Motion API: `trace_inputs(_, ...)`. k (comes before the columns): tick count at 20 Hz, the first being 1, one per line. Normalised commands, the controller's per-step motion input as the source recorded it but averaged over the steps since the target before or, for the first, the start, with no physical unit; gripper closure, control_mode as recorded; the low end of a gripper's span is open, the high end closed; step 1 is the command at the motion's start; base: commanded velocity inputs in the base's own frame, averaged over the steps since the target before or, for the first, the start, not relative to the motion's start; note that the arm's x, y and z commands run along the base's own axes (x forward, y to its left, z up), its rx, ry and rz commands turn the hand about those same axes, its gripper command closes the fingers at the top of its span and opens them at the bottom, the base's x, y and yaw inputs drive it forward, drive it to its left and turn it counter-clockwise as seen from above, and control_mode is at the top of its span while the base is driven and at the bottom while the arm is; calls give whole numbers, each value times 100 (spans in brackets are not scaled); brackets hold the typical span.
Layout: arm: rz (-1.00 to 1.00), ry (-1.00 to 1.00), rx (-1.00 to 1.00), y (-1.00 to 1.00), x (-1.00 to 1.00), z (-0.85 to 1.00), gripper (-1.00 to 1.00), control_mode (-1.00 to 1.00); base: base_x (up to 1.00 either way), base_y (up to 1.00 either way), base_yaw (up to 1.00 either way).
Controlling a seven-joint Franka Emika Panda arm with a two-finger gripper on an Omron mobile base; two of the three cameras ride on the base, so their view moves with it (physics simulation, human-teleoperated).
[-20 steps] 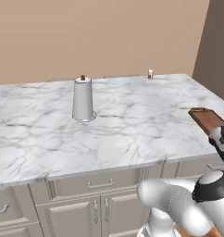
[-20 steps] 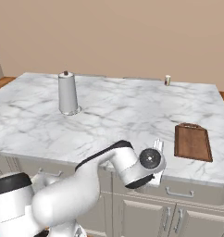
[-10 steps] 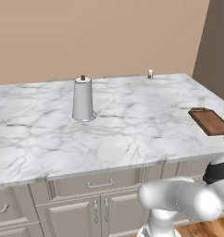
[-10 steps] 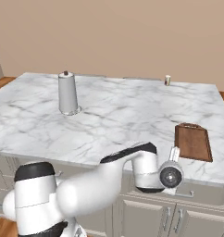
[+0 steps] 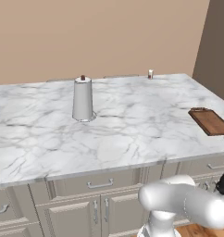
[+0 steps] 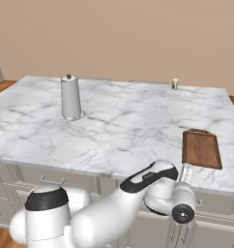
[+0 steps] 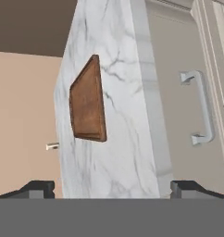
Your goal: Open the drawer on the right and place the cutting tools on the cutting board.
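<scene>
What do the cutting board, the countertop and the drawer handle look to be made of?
The cutting board looks like reddish-brown wood with a darker rim and a matte finish. The countertop looks like polished marble, grey-white with dark veining. The drawer handle looks like brushed silver metal, pale grey with soft highlights; as a render, it could equally be painted.

Even, diffuse light (soft shadows)

Reddish-brown cutting board [image 5: 210,121] — grey-veined white countertop [image 5: 132,120]
</scene>
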Motion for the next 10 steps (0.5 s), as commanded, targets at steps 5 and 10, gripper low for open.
trace_inputs(5,0,-3,0,0,1,-59,-100,-100,0,0,0)
trace_inputs(10,0,0,0,-8,1,-82,-100,-100,0,0,0)
